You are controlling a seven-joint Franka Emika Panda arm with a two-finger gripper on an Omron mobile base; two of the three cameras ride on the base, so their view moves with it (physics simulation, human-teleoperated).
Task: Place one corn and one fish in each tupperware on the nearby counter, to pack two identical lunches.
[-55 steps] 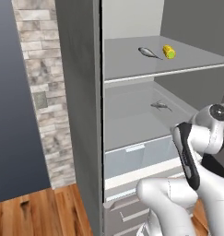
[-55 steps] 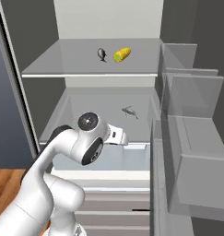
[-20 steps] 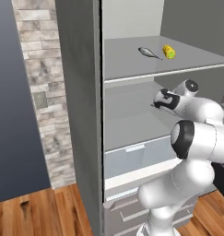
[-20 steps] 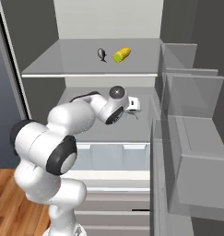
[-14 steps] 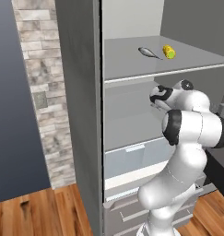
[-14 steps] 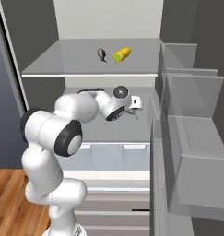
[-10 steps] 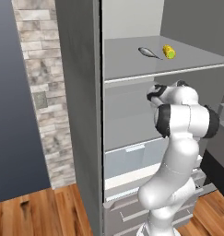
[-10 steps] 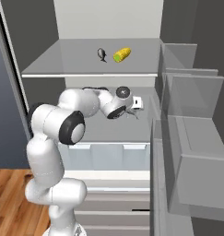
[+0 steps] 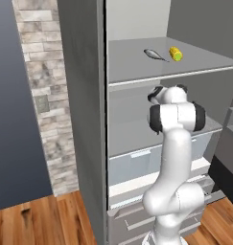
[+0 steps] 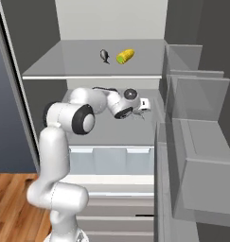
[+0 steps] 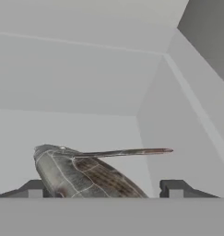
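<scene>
A dark-grey fish point(image 11: 81, 173) with a thin fin lies on the fridge's middle shelf, right in front of the hand. It sits between the two tips of my gripper point(image 11: 104, 190), which stands open with a gap on the right side. In the right base view the gripper point(image 10: 139, 111) is deep over that shelf. On the top shelf another fish point(image 10: 105, 56) point(image 9: 155, 55) lies next to a yellow corn point(image 10: 125, 56) point(image 9: 175, 53). The tupperware and the counter are out of view.
The open fridge has a top shelf point(image 10: 64, 64) and a middle shelf point(image 10: 102, 132) over a pale drawer point(image 10: 111, 158). Door bins point(image 10: 197, 118) jut out at the right. A brick wall point(image 9: 41, 95) stands left of the fridge side point(image 9: 82, 119).
The arm has stretched from in front of the fridge deep over the middle shelf, bringing the hand up to the fish there. The fish and corn on the top shelf have not moved.
</scene>
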